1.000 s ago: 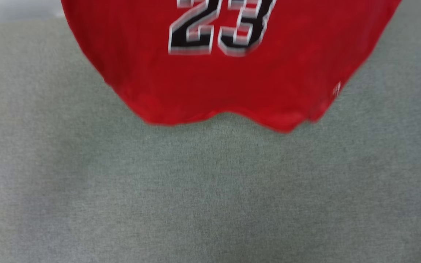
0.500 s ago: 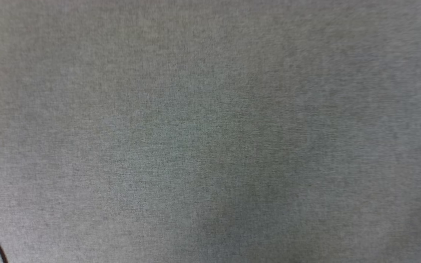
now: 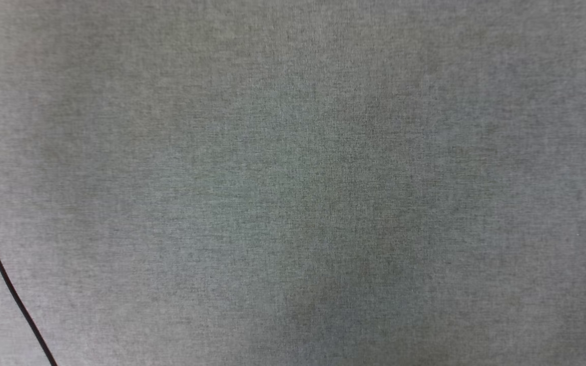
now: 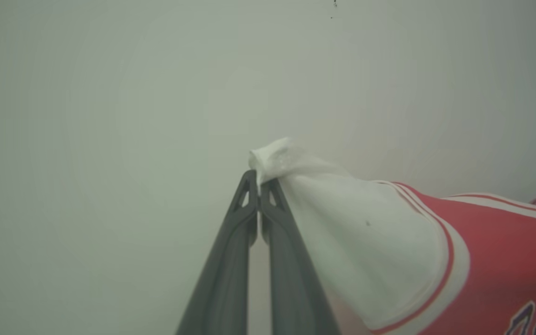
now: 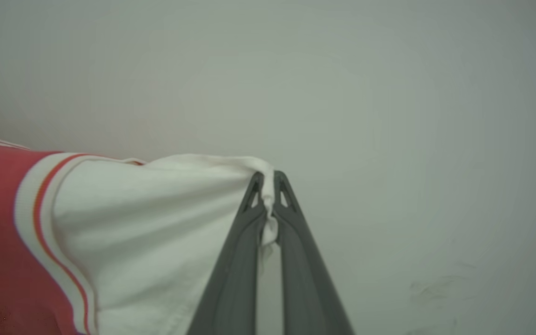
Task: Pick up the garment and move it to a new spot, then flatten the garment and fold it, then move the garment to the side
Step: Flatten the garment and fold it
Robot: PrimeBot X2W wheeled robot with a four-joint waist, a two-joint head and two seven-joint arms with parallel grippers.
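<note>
Two claws, both mine, and both are pressed together on cloth. My left gripper (image 4: 258, 184) pinches the tip of one white sleeve (image 4: 365, 242) of the garment (image 4: 496, 242). The bunched end pokes out above the fingertips at the middle of the left wrist view, and the red body with its striped trim runs off to the lower right of that frame. My right gripper (image 5: 268, 179) pinches the other white sleeve (image 5: 156, 218) at the middle of the right wrist view, where the red runs off to the lower left. Behind each claw is a plain pale background, so I judge the garment hangs in the air between them, held by its sleeves.

The head view looks down on a grey cloth surface (image 3: 293, 183) with a thin dark line (image 3: 3, 274) curving through the lower left of the frame.

I take this for the carrying step: picked up, not yet laid at the new spot. The next move calls for lowering both claws level and well apart, so the hem lands first and the body draws out flat. Each hold is at the sleeve's very tip, so a jerk could pull it free.
</note>
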